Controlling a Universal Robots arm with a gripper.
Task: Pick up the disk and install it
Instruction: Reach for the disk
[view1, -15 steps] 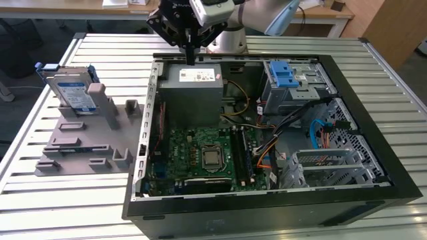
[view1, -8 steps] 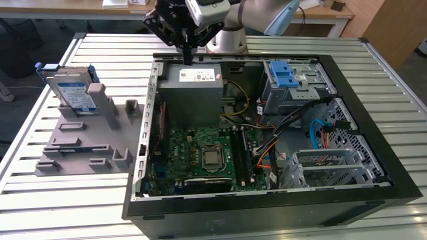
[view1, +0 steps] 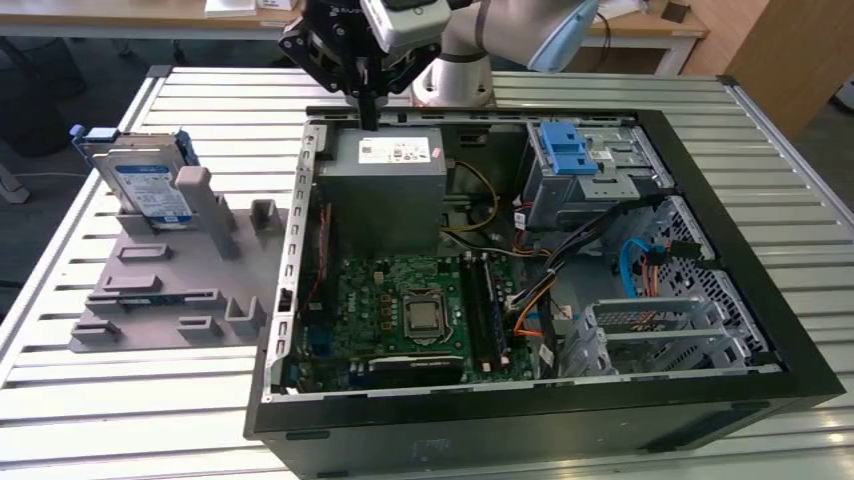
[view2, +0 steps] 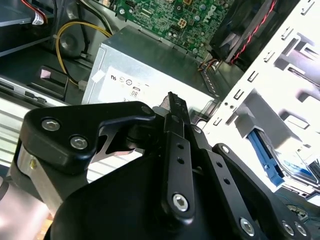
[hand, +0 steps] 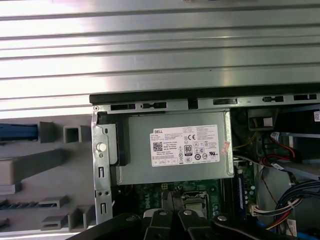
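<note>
I have the arm reaching in from the far side of the desk, wrist pointing down. The end effector hangs just over the back edge of the grey metal box inside the open computer case. In the second wrist view its fingers are pressed together, with nothing between them. The disk stands upright in the grey stand, at the exterior view's left, well apart. The desk is slatted metal. Wooden furniture stands behind it.
</note>
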